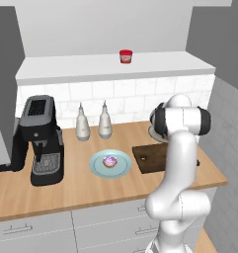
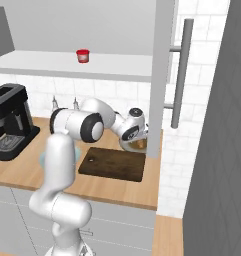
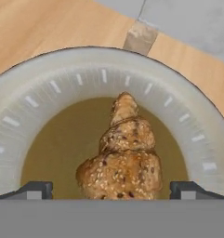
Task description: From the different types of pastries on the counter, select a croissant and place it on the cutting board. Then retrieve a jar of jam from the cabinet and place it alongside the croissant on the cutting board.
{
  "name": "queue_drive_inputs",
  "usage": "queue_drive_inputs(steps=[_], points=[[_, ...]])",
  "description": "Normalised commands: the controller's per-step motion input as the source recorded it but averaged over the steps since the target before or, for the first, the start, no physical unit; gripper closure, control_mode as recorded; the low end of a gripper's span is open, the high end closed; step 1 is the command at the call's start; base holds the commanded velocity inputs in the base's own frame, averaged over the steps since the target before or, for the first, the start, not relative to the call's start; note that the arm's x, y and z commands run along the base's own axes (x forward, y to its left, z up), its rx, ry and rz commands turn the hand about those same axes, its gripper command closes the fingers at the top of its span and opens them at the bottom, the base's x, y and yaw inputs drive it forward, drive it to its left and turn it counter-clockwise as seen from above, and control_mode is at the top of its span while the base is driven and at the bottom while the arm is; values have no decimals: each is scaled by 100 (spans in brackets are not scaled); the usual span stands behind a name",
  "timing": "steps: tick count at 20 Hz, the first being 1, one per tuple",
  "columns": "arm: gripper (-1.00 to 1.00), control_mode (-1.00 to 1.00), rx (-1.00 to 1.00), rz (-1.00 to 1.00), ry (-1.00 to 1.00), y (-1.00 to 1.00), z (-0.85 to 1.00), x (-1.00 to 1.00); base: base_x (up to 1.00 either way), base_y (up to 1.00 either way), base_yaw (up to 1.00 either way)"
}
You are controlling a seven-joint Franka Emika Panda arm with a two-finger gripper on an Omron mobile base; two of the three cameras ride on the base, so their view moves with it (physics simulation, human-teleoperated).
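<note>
In the left base view the arm bends over the right end of the wooden bench (image 1: 21, 192), its wrist hiding the bowl (image 1: 153, 132) beside the dark cutting board (image 1: 152, 157). A doughnut (image 1: 110, 161) sits on a blue plate (image 1: 97, 168) mid-bench, with two bottles (image 1: 93, 122) and a coffee machine (image 1: 39, 141) further left. The jar of jam (image 1: 126, 56) stands on the white shelf (image 1: 66, 66) above the tiled wall.

In the right base view the wrist reaches into the bowl (image 2: 137, 145), which stands just behind the board's far right corner, beside an open cabinet door (image 2: 160, 75).

In the hand view the croissant (image 3: 124, 153) lies in the bowl's brown well, inside the pale rim (image 3: 48, 79), its thick end between the two fingertips (image 3: 36, 189). The hand (image 3: 112, 190) is wide open and holds nothing.

The step in hand looks like the grasp of the croissant. It would go best with the hand lowered straight over the thick end, closing gently on the flaky crust, then lifting clear of the rim before crossing to the board.
</note>
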Motion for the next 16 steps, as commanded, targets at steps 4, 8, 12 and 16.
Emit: queue_drive_inputs(steps=[4, 8, 12, 16], points=[[100, -100, 0, 6, 12, 0, -52, 10, 0, 0, 0], [100, -100, 5, 5, 8, -9, -1, 14, 0, 0, 0], [100, -100, 7, 27, 28, -8, -2, 27, 0, 0, 0], [100, -100, 2, 26, 20, -17, 34, 1, 0, 0, 0]])
